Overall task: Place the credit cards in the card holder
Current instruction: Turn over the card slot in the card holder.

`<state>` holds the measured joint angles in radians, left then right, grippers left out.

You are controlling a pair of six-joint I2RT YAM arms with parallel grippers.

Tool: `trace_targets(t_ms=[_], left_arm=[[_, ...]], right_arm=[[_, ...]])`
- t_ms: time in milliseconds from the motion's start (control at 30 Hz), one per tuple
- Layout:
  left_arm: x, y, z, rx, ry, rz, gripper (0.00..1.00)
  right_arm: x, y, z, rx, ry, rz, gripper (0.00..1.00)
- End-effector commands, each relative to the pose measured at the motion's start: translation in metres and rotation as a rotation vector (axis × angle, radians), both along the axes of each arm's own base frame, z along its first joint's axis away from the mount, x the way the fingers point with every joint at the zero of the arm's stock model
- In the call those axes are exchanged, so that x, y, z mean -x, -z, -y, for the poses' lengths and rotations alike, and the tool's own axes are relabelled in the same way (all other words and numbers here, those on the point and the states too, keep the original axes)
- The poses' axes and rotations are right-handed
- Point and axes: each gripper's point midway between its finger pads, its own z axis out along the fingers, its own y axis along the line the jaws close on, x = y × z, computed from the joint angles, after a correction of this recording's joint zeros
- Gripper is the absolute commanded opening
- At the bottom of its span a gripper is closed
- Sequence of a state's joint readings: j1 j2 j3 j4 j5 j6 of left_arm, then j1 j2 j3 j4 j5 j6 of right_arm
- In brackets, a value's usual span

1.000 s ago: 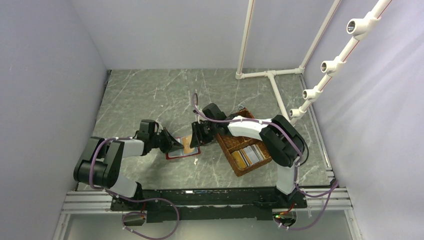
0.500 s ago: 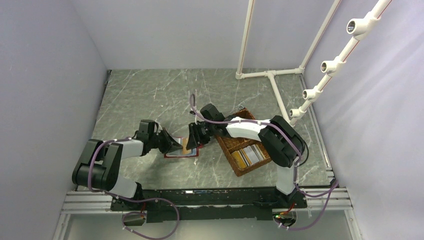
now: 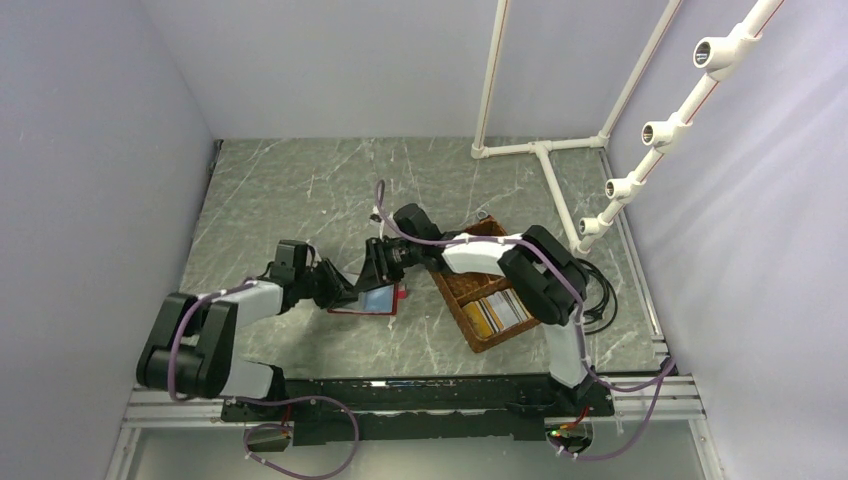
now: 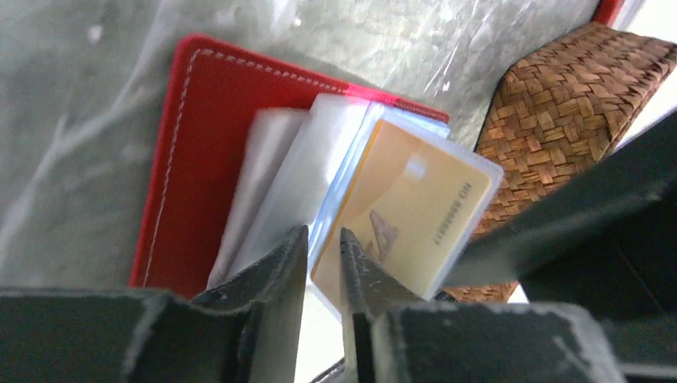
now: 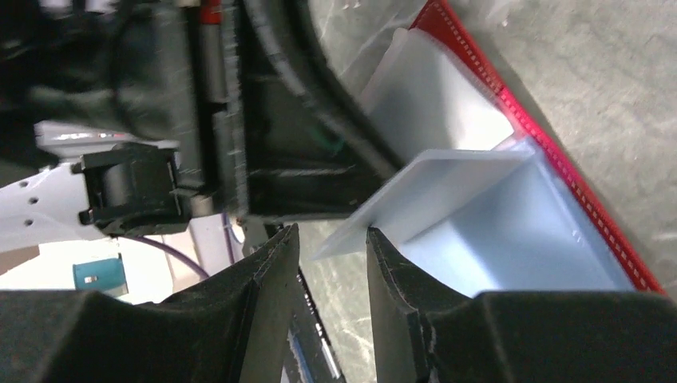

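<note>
The red wallet (image 4: 192, 159) lies open on the bench (image 3: 300, 190) beside the basket (image 4: 559, 104). The left hand (image 4: 323, 239) is slightly open at its clear sleeve holding a tan card (image 4: 399, 215); whether the right hand (image 5: 331, 239) grips anything, I cannot tell.

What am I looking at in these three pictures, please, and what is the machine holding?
Two robot arms are bolted to a grey marbled table. One picture looks down from above. The other two come from small cameras on each wrist. Between the arms lies an open dark red leather wallet with clear plastic sleeves. One sleeve holds a tan-orange card. The left tool stands slightly open at the edge of a sleeve. The right tool hovers at another sleeve leaf, and whether it grips it is unclear. To the right stands a brown woven basket with further cards inside.
</note>
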<state>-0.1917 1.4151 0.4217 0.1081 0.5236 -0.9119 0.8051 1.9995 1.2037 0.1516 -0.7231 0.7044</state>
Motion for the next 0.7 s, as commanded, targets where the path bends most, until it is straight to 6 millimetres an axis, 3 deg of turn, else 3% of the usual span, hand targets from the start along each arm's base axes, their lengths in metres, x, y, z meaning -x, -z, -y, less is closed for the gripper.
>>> trace_targets(t_ms=[0, 67, 233, 367, 400, 500, 667], left_arm=[[0.010, -0.016, -0.023, -0.140, -0.084, -0.075, 0.35], [0.014, -0.027, -0.038, -0.216, -0.159, -0.125, 0.43], [0.034, -0.051, -0.077, -0.386, -0.328, -0.233, 0.49], [0.038, -0.081, -0.101, -0.465, -0.423, -0.162, 0.54], [0.037, -0.089, -0.105, -0.480, -0.434, -0.138, 0.55], [0.027, -0.115, -0.100, -0.462, -0.369, -0.020, 0.62], [0.004, -0.159, -0.035, -0.172, -0.081, 0.256, 0.74]], right_arm=[[-0.015, -0.005, -0.020, -0.050, 0.006, 0.036, 0.40], [-0.019, -0.004, -0.026, -0.060, 0.001, 0.028, 0.40], [-0.028, 0.004, -0.040, -0.054, -0.005, 0.023, 0.40], [-0.029, -0.002, -0.044, -0.008, -0.059, 0.046, 0.44], [-0.031, -0.004, -0.035, 0.040, -0.055, 0.080, 0.48], [-0.036, -0.036, 0.002, 0.136, -0.021, 0.211, 0.55], [-0.026, -0.064, 0.109, 0.378, 0.126, 0.350, 0.76]])
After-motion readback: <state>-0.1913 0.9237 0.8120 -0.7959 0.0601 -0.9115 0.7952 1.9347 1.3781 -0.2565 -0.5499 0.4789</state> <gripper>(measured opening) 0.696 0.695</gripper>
